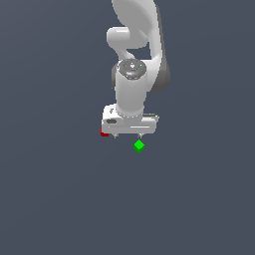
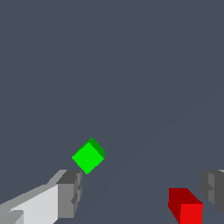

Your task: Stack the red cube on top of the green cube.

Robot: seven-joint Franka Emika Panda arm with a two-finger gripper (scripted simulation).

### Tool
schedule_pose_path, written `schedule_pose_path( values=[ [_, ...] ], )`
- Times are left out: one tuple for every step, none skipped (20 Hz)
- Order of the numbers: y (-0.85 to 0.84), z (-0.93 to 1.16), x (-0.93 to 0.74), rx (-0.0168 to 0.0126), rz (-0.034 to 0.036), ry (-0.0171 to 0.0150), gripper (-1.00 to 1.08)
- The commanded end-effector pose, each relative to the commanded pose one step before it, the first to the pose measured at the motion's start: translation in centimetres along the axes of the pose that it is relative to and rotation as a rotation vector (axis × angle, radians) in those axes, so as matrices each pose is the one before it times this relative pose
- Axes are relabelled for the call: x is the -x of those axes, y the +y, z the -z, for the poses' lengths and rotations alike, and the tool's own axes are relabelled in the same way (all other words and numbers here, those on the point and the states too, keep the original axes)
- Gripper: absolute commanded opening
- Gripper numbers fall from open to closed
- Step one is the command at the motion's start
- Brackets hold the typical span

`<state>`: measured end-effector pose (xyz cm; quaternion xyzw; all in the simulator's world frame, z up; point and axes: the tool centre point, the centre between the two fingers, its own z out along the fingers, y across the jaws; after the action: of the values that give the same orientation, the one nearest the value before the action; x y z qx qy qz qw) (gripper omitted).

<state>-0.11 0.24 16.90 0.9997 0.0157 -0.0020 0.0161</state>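
The red cube (image 1: 104,133) lies on the dark floor, mostly hidden behind the white gripper hand at its edge on the exterior view's left. In the wrist view the red cube (image 2: 186,206) sits between the fingers, close to one grey fingertip (image 2: 214,186), but they do not touch. The green cube (image 1: 139,146) sits corner-on as a diamond just in front of the hand. In the wrist view the green cube (image 2: 88,156) lies just beyond the other fingertip (image 2: 70,192). My gripper (image 1: 128,135) is open and empty, high over the floor; it also shows in the wrist view (image 2: 142,192).
The white arm (image 1: 132,74) rises behind the gripper. The floor (image 1: 60,199) is plain dark grey, and no other objects show.
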Motion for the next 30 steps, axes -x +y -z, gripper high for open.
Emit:
schedule_pose_path(
  values=[
    [0.001,0.000,0.000,0.00000,0.00000,0.00000,1.00],
    [0.011,-0.011,0.015,0.00000,0.00000,0.00000,1.00],
    [0.032,-0.033,0.046,0.00000,0.00000,0.00000,1.00],
    [0.053,-0.056,0.076,0.00000,0.00000,0.00000,1.00],
    [0.130,-0.073,0.111,-0.00065,-0.00072,0.00011,1.00],
    [0.097,-0.101,0.139,0.00000,0.00000,0.00000,1.00],
    [0.175,-0.120,0.174,-0.00065,-0.00073,0.00010,1.00],
    [0.143,-0.148,0.203,0.00000,0.00000,0.00000,1.00],
    [0.244,-0.166,0.242,-0.00091,-0.00103,0.00014,1.00],
    [0.246,-0.193,0.274,-0.00064,-0.00073,0.00010,1.00],
    [0.271,-0.219,0.310,-0.00064,-0.00073,0.00010,1.00],
    [0.310,-0.245,0.347,-0.00079,-0.00089,0.00012,1.00],
    [0.348,-0.272,0.387,-0.00091,-0.00103,0.00014,1.00],
    [0.377,-0.302,0.427,-0.00091,-0.00103,0.00014,1.00],
    [0.417,-0.333,0.469,-0.00102,-0.00115,0.00016,1.00],
    [0.458,-0.365,0.515,-0.00112,-0.00126,0.00017,1.00],
    [0.508,-0.400,0.563,-0.00129,-0.00146,0.00020,1.00],
    [0.545,-0.436,0.611,-0.00129,-0.00146,0.00019,1.00],
    [0.595,-0.472,0.660,-0.00144,-0.00163,0.00021,1.00],
    [0.627,-0.497,0.693,-0.00151,-0.00171,0.00022,1.00],
    [0.615,-0.490,0.679,-0.00144,-0.00163,0.00021,1.00],
    [0.605,-0.480,0.660,-0.00145,-0.00162,0.00020,1.00],
    [0.593,-0.468,0.639,-0.00146,-0.00161,0.00019,1.00],
    [0.567,-0.452,0.614,-0.00130,-0.00144,0.00017,1.00],
    [0.549,-0.434,0.589,-0.00130,-0.00145,0.00017,1.00],
    [0.524,-0.415,0.560,-0.00121,-0.00136,0.00015,1.00],
    [0.501,-0.399,0.531,-0.00114,-0.00124,0.00013,1.00],
    [0.485,-0.385,0.502,-0.00118,-0.00120,0.00012,1.00],
    [0.460,-0.368,0.469,-0.00112,-0.00106,0.00010,1.00],
    [0.435,-0.346,0.434,-0.00115,-0.00103,0.00009,1.00]
  ],
)
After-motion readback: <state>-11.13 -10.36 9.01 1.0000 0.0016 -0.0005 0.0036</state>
